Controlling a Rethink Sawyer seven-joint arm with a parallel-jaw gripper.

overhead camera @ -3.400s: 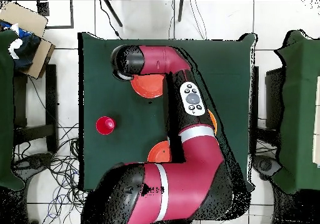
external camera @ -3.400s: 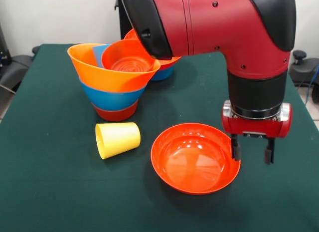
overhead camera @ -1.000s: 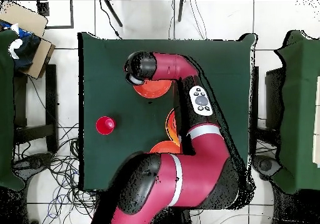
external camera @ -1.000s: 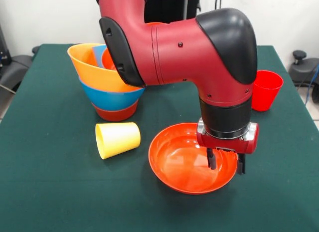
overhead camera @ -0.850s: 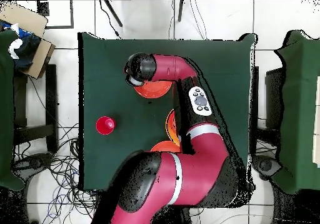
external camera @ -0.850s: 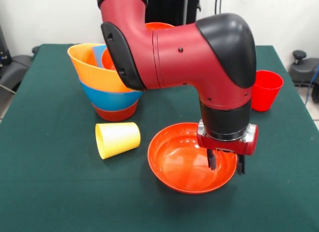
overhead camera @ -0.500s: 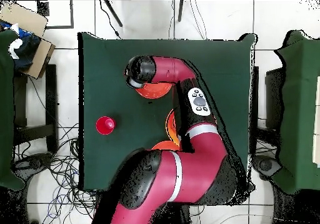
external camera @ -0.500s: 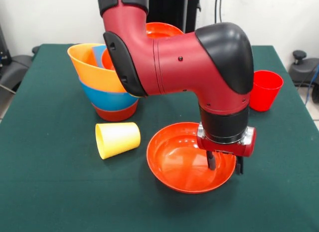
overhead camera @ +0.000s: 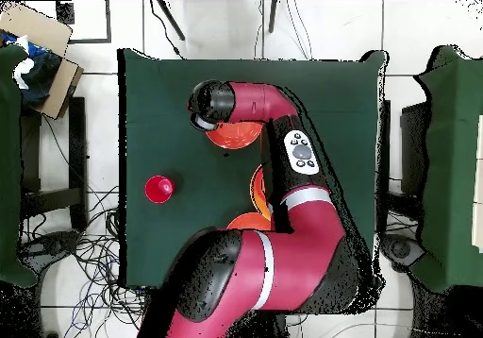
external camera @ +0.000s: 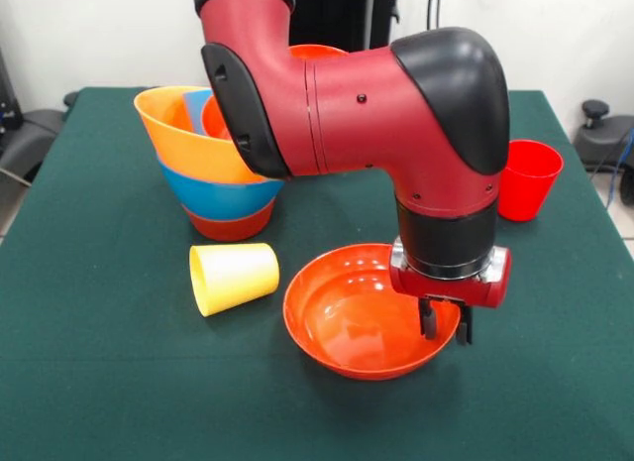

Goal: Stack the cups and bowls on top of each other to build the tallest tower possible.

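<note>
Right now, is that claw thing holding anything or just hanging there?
Gripper: jaws still closing on the rim of the wide red-orange bowl, one inside, one outside.

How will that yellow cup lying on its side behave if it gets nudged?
The yellow cup lies on its side on the green table, so it would probably roll. It tapers, so likely in a curve rather than straight. It looks like thin plastic, so probably light and easily knocked away.
</note>
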